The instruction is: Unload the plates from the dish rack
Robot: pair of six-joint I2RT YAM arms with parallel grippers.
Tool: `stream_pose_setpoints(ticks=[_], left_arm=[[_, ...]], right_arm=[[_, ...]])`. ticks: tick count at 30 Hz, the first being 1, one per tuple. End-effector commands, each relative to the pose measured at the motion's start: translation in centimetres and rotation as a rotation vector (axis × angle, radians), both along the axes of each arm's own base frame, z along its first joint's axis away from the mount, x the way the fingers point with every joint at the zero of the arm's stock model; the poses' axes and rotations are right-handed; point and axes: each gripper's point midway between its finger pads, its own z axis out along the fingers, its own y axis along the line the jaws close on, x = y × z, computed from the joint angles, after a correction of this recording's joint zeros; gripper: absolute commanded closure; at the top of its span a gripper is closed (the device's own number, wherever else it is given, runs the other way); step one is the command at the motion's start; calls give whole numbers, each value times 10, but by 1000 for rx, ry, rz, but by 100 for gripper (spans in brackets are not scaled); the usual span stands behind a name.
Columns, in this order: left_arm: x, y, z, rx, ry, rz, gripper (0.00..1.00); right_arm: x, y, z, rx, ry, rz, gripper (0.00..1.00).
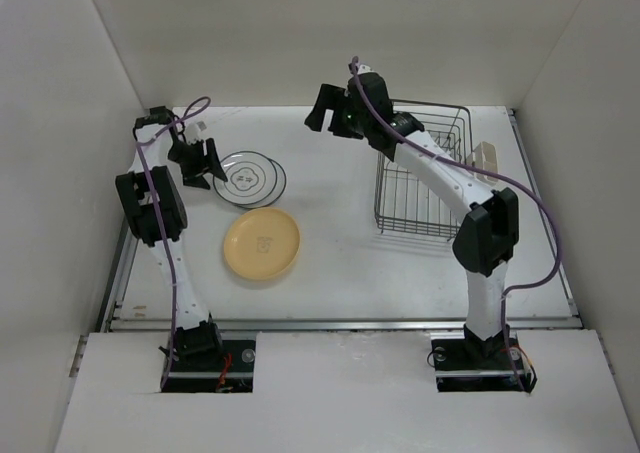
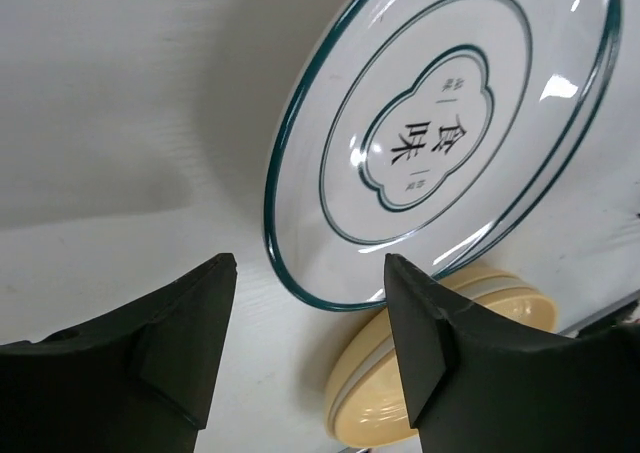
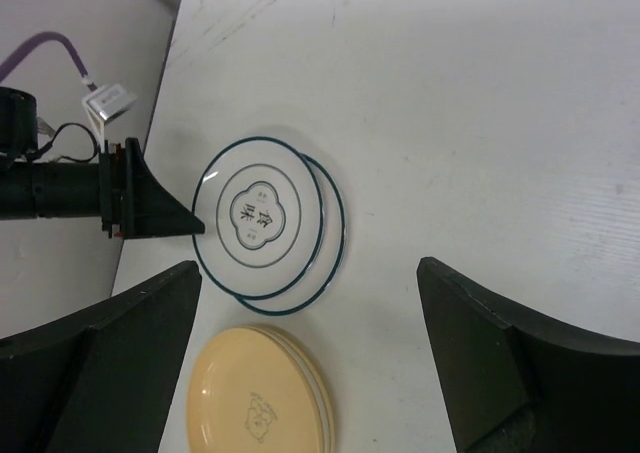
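Two white plates [image 1: 250, 178] with dark rims lie stacked slightly offset on the table at the left. A stack of pale yellow plates [image 1: 262, 243] sits just in front of them. My left gripper [image 1: 212, 163] is open at the left edge of the white plates, holding nothing. In the left wrist view the white plate [image 2: 440, 133] lies just beyond the gripper [image 2: 310, 263] and the yellow stack [image 2: 365, 393] is partly behind the right finger. My right gripper [image 1: 325, 113] hangs open and empty left of the dish rack [image 1: 420, 188]. No plates show in the rack.
The right wrist view looks down past its open gripper [image 3: 310, 268] at the white plates [image 3: 262, 218], the yellow stack [image 3: 255, 398] and the left arm's finger [image 3: 150, 208]. A small beige holder [image 1: 486, 158] is clipped to the rack's right side. White walls enclose the table.
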Motion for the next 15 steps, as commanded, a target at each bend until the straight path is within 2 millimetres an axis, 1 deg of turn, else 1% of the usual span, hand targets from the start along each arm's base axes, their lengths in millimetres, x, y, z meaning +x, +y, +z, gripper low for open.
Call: stream_pose_setpoints(ticks=[1, 2, 5, 6, 7, 9, 10, 11, 12, 13, 14, 15], left_arm=[[-14, 5, 4, 101, 31, -83, 42], [-12, 8, 2, 116, 30, -91, 42], [-16, -2, 2, 115, 26, -160, 41], [-16, -7, 2, 107, 18, -180, 41], [-18, -13, 2, 107, 22, -200, 40], [-20, -15, 1, 120, 24, -229, 38], [-18, -15, -1, 120, 25, -230, 38], [-25, -20, -6, 113, 55, -256, 38], [-25, -20, -3, 114, 52, -264, 38], [-26, -19, -7, 111, 62, -275, 38], [-29, -23, -11, 108, 75, -296, 38], [-29, -23, -11, 108, 75, -296, 38]], right_arm=[[-2, -15, 14, -63, -54, -44, 5], [-4, -18, 17, -74, -59, -48, 5], [-3, -23, 15, -97, -60, -64, 5], [-3, -25, 20, -96, -69, -74, 5], [-3, -25, 20, -96, -69, -74, 5], [-3, -28, 17, -106, -62, -82, 5], [0, -32, 21, -108, -73, -88, 5], [1, -33, 21, -111, -75, -96, 5], [0, -34, 27, -105, -84, -97, 5], [-1, -35, 23, -110, -77, -97, 5], [0, -36, 23, -115, -79, -108, 5], [0, -37, 23, -115, -79, -108, 5]])
